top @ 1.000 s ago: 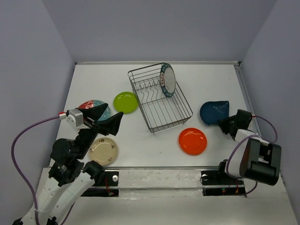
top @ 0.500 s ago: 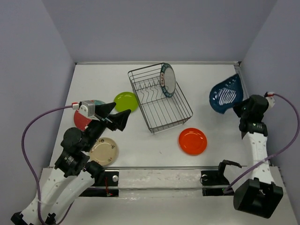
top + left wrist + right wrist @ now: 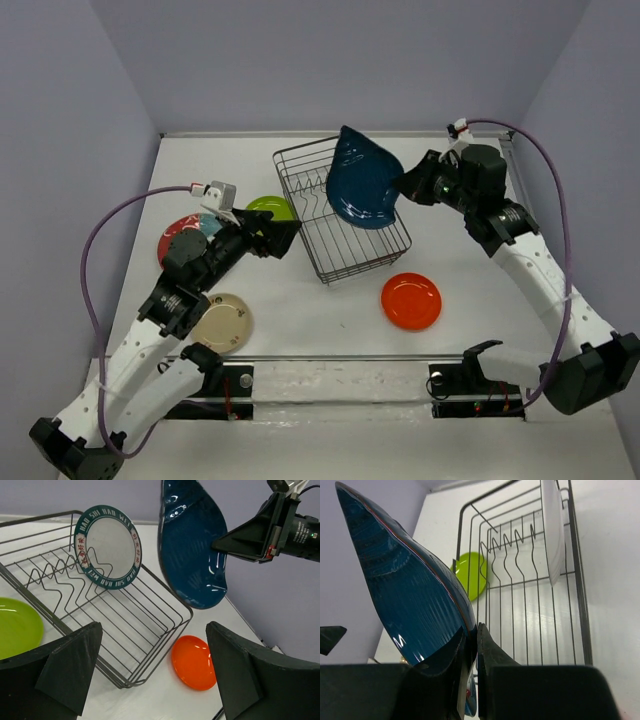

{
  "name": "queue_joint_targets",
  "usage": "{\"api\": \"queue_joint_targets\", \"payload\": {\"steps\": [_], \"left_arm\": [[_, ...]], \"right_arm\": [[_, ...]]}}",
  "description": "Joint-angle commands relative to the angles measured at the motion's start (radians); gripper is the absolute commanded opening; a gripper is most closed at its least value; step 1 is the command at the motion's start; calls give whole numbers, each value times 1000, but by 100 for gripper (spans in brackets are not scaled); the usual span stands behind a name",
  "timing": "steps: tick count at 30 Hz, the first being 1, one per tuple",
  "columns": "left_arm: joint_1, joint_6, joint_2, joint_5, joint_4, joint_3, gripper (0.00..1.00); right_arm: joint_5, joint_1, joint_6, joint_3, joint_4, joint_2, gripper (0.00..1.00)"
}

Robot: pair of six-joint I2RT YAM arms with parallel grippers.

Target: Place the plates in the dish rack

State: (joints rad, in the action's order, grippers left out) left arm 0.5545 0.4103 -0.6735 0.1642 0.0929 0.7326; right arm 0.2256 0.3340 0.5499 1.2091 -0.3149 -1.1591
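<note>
Plates lie scattered over the white tabletop (image 3: 330, 325) around the dish rack (image 3: 345, 248), which sits at an angle near the middle. The right pincer (image 3: 404, 186) is clamped on the rim of the dark blue leaf-shaped plate (image 3: 362, 182). It holds the plate in the air over the far part of the rack, tilted on edge with its pointed end upward and its glossy hollow face turned toward the left arm. The right wrist view shows the two fingers (image 3: 487, 652) pinching the plate's lower edge, with the rack's zigzag prongs beyond.

One plate is already loaded: the white plate with teal rim (image 3: 107, 547) stands upright among the prongs at the rack's far end. From the overhead camera it is hidden behind the blue plate.

The left pincer (image 3: 278, 238) hovers just beside the rack's left wall. Its fingers are spread wide with nothing between them, and it points toward the rack. The lime green plate (image 3: 262, 205) lies flat close to the rack's left side, partly under this arm. The red-and-teal patterned plate (image 3: 178, 240) is farther left, and the cream plate (image 3: 222, 322) is nearer the arm bases. The orange plate (image 3: 411, 301) rests flat near the rack's near right corner.
</note>
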Motion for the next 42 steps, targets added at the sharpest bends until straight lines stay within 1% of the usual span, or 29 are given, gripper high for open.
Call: {"api": "queue_joint_targets", "payload": {"steps": [1,2,4,5,9,10,12,13,15,16,17,18,20,21,22,26,27,29,31,32,35,38,41,42], "left_arm": [[-10,71,-56,20,53,51,95],[-11,77,-67,3,53,50,94],[-18,99,-93,14,73,47,93],[-25,122,-116,50,89,41,93],[-25,160,-184,112,151,45,88],[-27,165,-210,116,159,51,83],[-25,179,-230,126,177,54,78],[-25,183,-245,132,188,54,71],[-25,200,-253,149,208,51,60],[-27,203,-256,153,220,48,46],[-25,205,-256,158,228,44,39],[-25,209,-255,164,235,37,26],[-27,213,-241,166,248,25,10],[-27,217,-235,173,257,19,6],[-28,226,-222,182,281,4,5],[-41,269,-189,235,356,-32,5],[-47,280,-179,254,381,-41,5],[-67,312,-172,290,418,-47,5],[-80,340,-163,314,445,-58,5],[-87,366,-159,327,458,-62,5],[-103,393,-153,354,495,-71,5],[-113,407,-150,357,522,-81,5],[-131,432,-141,353,551,-99,5],[-136,438,-141,350,559,-105,5]], "right_arm": [[133,48,24,66,132,-14,7],[144,59,30,58,152,-23,7],[173,74,39,49,171,-28,7],[179,91,47,43,180,-33,7],[192,140,51,20,204,-47,7],[196,149,57,15,212,-45,7],[204,172,59,9,227,-45,7],[207,172,61,9,229,-50,7],[218,200,59,12,231,-57,7],[225,200,59,12,231,-62,7],[225,212,58,9,232,-65,7],[228,212,58,6,234,-65,7],[239,212,58,-5,244,-65,7],[245,212,55,-8,246,-67,7],[256,212,51,-14,249,-70,7],[311,212,56,-43,298,-82,35],[340,212,56,-57,303,-89,47],[357,212,61,-69,350,-105,57],[389,212,86,-85,379,-114,58],[405,221,100,-95,431,-117,59],[437,221,145,-118,500,-129,59],[443,231,153,-106,504,-149,59],[439,254,153,-106,508,-156,57],[431,263,153,-106,508,-156,50]]}}
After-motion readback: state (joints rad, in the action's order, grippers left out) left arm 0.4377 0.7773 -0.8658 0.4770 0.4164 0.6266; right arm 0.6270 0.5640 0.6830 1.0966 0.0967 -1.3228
